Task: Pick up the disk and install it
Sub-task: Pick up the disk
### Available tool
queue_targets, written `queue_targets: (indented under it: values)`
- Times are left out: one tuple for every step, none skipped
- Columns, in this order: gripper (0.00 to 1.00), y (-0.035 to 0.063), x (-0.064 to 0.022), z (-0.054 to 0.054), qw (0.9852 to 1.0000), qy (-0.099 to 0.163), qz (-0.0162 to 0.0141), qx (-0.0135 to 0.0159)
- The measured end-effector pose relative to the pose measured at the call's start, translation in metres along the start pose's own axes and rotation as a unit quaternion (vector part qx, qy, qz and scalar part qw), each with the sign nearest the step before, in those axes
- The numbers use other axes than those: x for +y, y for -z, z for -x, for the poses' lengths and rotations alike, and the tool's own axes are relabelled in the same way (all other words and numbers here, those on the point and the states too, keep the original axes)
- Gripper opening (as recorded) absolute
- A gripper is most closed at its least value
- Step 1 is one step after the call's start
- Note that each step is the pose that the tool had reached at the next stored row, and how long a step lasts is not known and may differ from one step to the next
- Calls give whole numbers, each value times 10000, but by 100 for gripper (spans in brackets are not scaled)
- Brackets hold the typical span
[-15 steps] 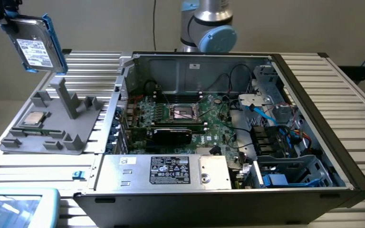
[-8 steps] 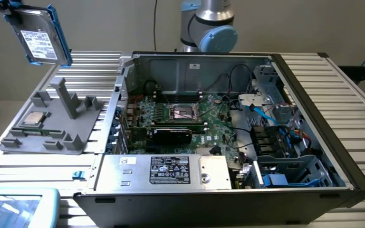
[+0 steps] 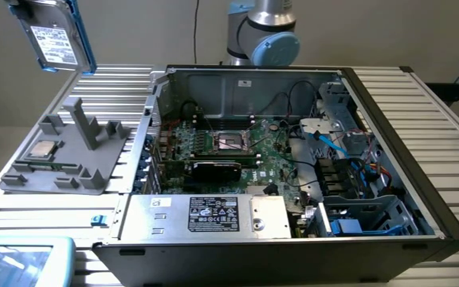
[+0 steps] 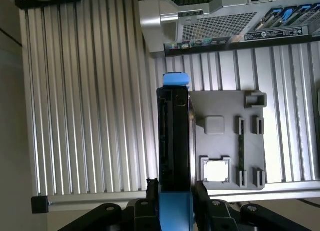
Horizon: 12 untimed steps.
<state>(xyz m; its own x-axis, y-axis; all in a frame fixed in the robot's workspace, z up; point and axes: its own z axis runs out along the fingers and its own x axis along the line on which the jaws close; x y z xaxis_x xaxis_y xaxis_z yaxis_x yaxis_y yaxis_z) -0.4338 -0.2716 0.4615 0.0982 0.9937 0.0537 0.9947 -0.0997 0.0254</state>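
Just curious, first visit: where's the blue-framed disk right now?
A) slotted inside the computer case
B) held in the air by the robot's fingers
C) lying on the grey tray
B: the disk hangs clear of the grey tray, with the fingers clamped on both its sides.

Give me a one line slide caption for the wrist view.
The gripper holds the disk edge-on over the grey fixture that carries the processor chip, near the open computer case.

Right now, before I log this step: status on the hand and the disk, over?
Hand shut on disk. Disk edge-up in the air, over the table by the grey holder, outside the open case. Nothing touching it.
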Motion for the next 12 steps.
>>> queue_targets:
  values:
    - [37,15,44,-5,10000,0,0,5]
    - [37,31,91,-11,10000,0,0,9]
    - [37,46,136,-16,10000,0,-1,12]
    - [37,65,183,-21,10000,0,-1,16]
    - [37,84,227,-27,10000,0,-1,19]
    - [37,107,274,-32,10000,0,-2,21]
    - [37,132,319,-37,10000,0,-2,24]
    - [37,157,364,-42,10000,0,-2,26]
    - [37,184,410,-47,10000,0,-3,28]
    - [37,209,455,-52,10000,-1,-3,32]
    - [37,238,502,-57,10000,-1,-3,34]
    - [37,266,548,-62,10000,0,-4,37]
